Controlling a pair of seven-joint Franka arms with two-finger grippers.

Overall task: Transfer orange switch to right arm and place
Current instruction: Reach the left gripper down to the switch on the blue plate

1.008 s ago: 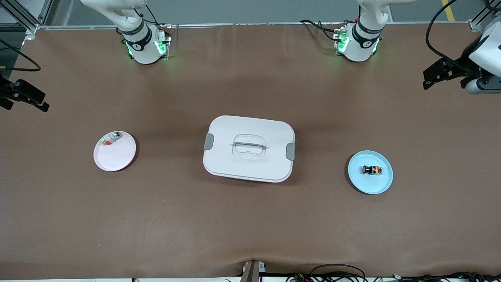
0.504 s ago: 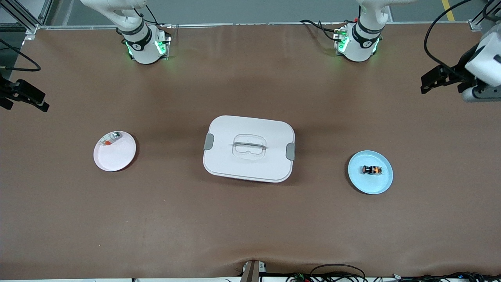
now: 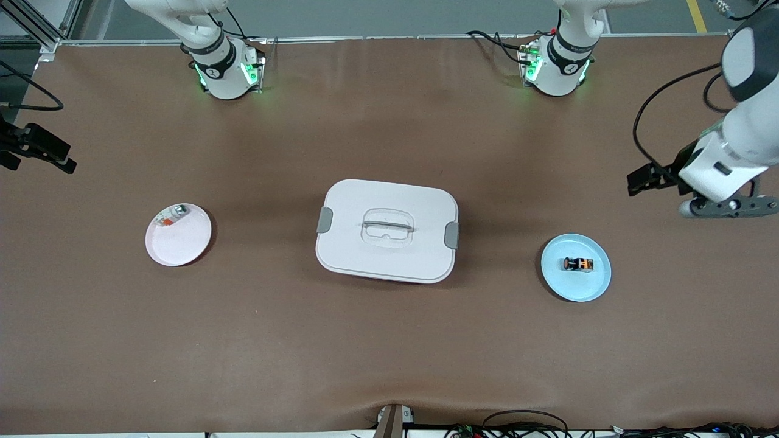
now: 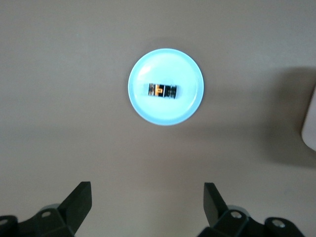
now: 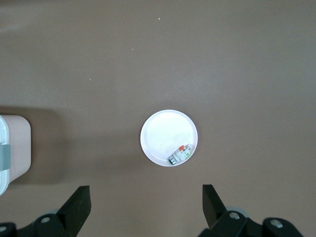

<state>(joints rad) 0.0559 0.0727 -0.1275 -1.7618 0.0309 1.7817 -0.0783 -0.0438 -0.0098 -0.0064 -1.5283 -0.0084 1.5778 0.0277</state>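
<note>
Orange switch point(image 3: 577, 264) lies on blue plate point(image 3: 593, 289), toward left arm's end of table. Left gripper point(image 4: 147, 202) high over bare table near the plate, fingers wide, empty. Right gripper point(image 5: 146, 203) waits up high, wide, empty.

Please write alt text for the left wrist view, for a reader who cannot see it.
A tiny black cylindrical switch with an orange band lies on a round light-blue plate on the brown table. The left gripper hangs open above the table, holding nothing.

White arms point(image 3: 739, 140), black pincer fingers point(image 4: 79, 202), green-lit bases point(image 3: 554, 67), black cables point(image 3: 654, 115)
</note>
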